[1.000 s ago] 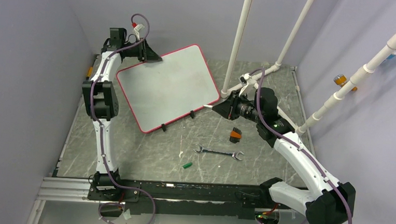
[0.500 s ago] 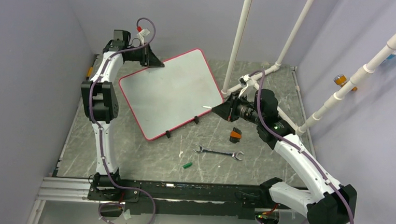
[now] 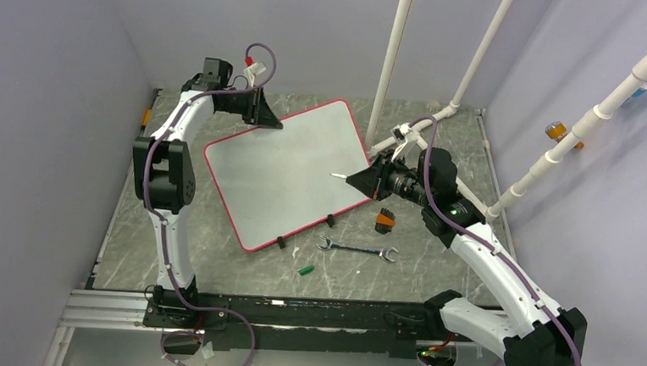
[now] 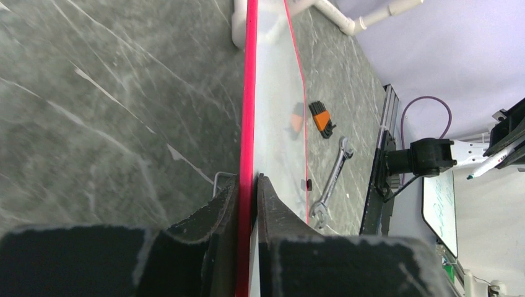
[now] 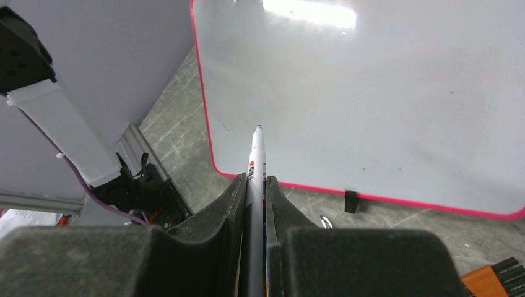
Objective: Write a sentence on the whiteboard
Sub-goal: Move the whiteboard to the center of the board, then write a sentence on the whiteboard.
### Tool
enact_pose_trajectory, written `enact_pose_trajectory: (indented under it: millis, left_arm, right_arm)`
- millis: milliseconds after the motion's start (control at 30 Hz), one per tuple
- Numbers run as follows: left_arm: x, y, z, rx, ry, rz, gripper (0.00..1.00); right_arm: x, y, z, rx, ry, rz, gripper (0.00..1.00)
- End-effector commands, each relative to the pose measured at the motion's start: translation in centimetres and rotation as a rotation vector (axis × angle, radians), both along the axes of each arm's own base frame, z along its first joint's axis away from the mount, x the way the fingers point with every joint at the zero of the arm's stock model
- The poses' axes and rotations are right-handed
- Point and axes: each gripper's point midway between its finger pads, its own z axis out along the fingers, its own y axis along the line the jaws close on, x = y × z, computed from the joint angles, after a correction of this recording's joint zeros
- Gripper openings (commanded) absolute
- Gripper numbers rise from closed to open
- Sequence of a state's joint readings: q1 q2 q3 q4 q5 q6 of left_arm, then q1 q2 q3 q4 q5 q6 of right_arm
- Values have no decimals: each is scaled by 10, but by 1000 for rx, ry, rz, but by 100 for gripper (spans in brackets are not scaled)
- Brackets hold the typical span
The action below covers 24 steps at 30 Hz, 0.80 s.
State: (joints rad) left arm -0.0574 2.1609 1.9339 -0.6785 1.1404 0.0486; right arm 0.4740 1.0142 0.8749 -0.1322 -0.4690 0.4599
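Table (image 3: 214, 253): grey marbled top, with the arm bases at 6 o'clock of the overhead view. Board (image 3: 286, 176): white with a red rim, lying askew at centre. Over the last second it has slid and swung toward 4 o'clock, so its near corner is now closer to the arms and its right side sits under the pen. No sentence is on it yet: the face reads blank in both the overhead and right wrist views. Left gripper (image 3: 266, 116): at the board's 11 o'clock edge, fingers pinched onto the red rim, one on each side. It has travelled toward 4 o'clock along with the board, so it is judged to be doing the dragging. Right gripper (image 3: 363, 181): at the board's 3 o'clock edge, clamped on the marker, hardly moved. Marker (image 3: 338, 175): points toward 9 o'clock. Its tip was just off the rim a second ago and is now over white surface; whether it touches cannot be told. Wrench (image 3: 357, 249), orange-and-black tool (image 3: 384, 221), small green piece (image 3: 305, 269): loose at 5 o'clock of the board, unmoved. Reading: a positioning step, with the board being brought to the pen; writing has not begun and the whole sentence is still to do.
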Motion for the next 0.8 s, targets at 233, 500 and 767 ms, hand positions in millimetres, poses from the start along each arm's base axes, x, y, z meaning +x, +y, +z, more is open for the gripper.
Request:
enact_pose_trajectory:
  millis: [233, 500, 767]
  left_arm:
    - [-23, -8, 11, 100, -78, -4, 48]
    - [-6, 6, 18, 108, -63, -14, 52]
    - [-7, 13, 10, 158, -27, -9, 44]
  right_arm:
    - [2, 1, 10, 2, -32, -1, 0]
    - [3, 2, 11, -28, -30, 8, 0]
    - [8, 11, 3, -29, -8, 28, 0]
